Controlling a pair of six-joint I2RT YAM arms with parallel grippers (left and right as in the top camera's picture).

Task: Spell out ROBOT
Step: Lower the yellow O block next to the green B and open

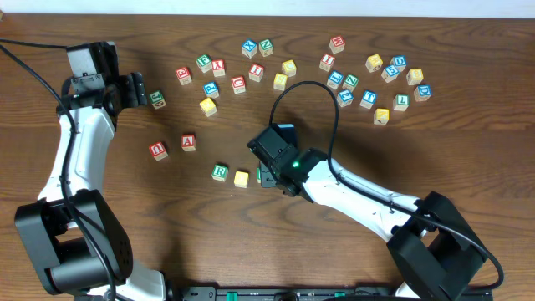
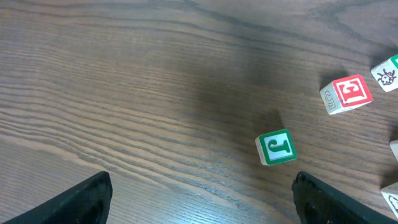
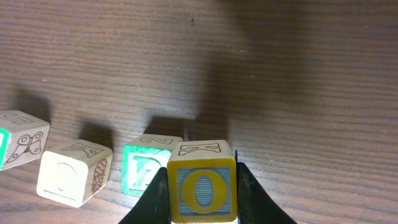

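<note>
The right hand (image 1: 269, 176) is closed on a yellow O cube (image 3: 202, 186). The cube is held low with its letter face outward, apparently so that it can be set down as the fourth letter. The row is laid around the middle of the worktop (image 1: 167, 242), toward its near edge: the green R cube (image 1: 220, 172), a yellow-faced cube (image 1: 242, 178), then a green-framed cube (image 3: 146, 169), taken to be the B. The held cube is just beside this last one, possibly touching. The blue T cube (image 1: 369, 99) lies among loose cubes toward the far right corner, well apart. The left hand (image 1: 138, 90) is open and empty near the far left corner, close to a green J cube (image 2: 276, 147).
</note>
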